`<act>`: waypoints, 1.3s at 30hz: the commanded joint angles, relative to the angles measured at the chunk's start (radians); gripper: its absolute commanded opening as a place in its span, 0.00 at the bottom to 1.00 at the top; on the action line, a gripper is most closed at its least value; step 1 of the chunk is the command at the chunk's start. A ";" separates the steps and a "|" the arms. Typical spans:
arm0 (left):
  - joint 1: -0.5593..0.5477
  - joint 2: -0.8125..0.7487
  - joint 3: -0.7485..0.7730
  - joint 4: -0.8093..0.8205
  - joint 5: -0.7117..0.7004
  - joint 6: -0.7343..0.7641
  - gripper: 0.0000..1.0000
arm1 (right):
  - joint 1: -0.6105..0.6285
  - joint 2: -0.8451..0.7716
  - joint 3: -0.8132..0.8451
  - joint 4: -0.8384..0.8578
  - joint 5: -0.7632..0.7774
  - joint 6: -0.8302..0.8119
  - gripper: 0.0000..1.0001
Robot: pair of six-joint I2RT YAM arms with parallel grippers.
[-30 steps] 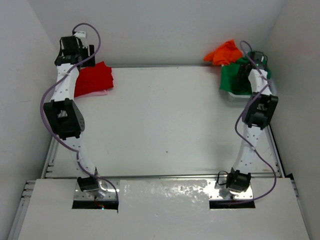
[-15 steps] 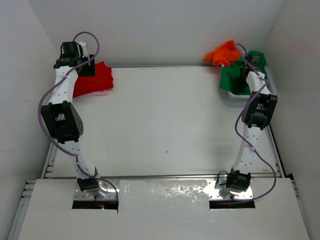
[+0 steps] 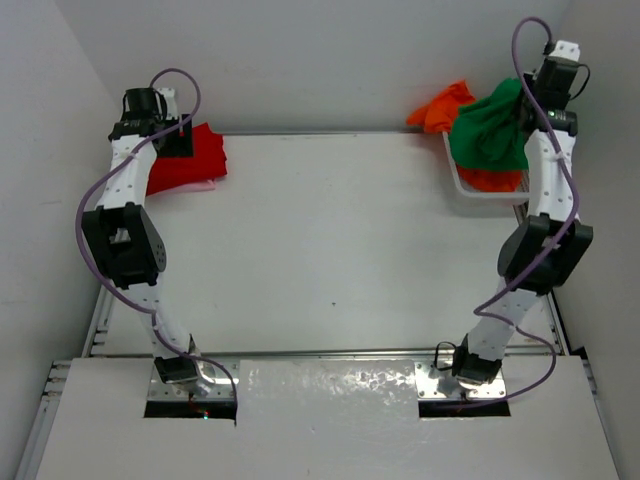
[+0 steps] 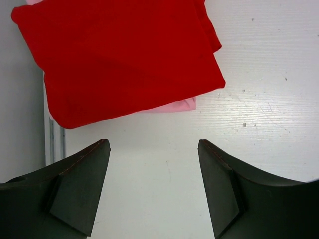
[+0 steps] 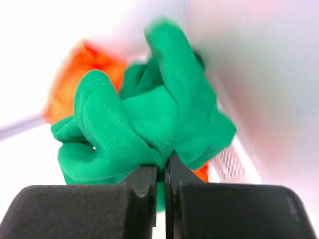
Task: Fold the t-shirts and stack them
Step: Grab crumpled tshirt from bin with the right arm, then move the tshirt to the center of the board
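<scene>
A folded red t-shirt (image 3: 190, 157) lies at the far left of the table on top of a pink t-shirt (image 4: 172, 105) whose edge peeks out beneath it. My left gripper (image 4: 153, 164) hovers open just in front of that stack, nothing between its fingers. At the far right, my right gripper (image 5: 161, 172) is shut on a bunched fold of the green t-shirt (image 3: 490, 128), which hangs lifted above the white basket (image 3: 490, 193). An orange t-shirt (image 3: 440, 104) lies in and over the basket's back edge, partly hidden by the green one.
The white mesh basket sits at the table's back right corner against the right wall. White walls close in the table on the left, back and right. A metal rail (image 3: 330, 352) runs along the near edge by the arm bases.
My right gripper closed on the green t-shirt in the basket and has lifted it up and back. The left arm shifted slightly away from the red stack and stays open.
</scene>
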 commanded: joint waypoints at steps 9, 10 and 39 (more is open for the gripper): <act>0.004 -0.139 -0.027 0.052 0.079 -0.013 0.70 | 0.021 -0.344 0.046 0.181 -0.242 0.120 0.00; 0.004 -0.147 -0.039 0.055 0.087 -0.011 0.70 | 0.027 -0.369 0.043 0.200 -0.283 0.136 0.00; 0.001 -0.437 -0.334 0.058 0.050 0.134 0.71 | 0.510 -0.510 -0.847 0.070 -0.143 0.213 0.62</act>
